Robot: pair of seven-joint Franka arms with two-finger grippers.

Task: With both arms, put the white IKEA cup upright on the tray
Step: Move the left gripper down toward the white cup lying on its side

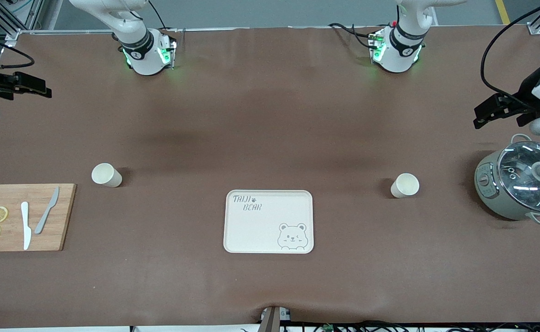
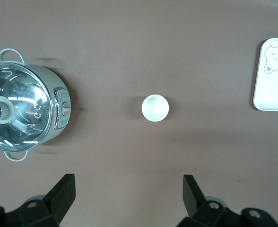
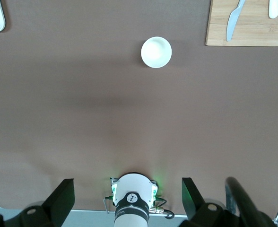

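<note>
Two white cups stand upright on the brown table. One cup is toward the left arm's end and also shows in the left wrist view. The other cup is toward the right arm's end and also shows in the right wrist view. The cream tray with bear drawing lies between them, nearer the front camera, with nothing on it. My left gripper is open and empty, up over the table by the pot. My right gripper is open and empty, up over the table's other end.
A grey pot with a glass lid stands at the left arm's end. A wooden cutting board with two knives and lemon slices lies at the right arm's end. The arm bases stand along the table's edge farthest from the front camera.
</note>
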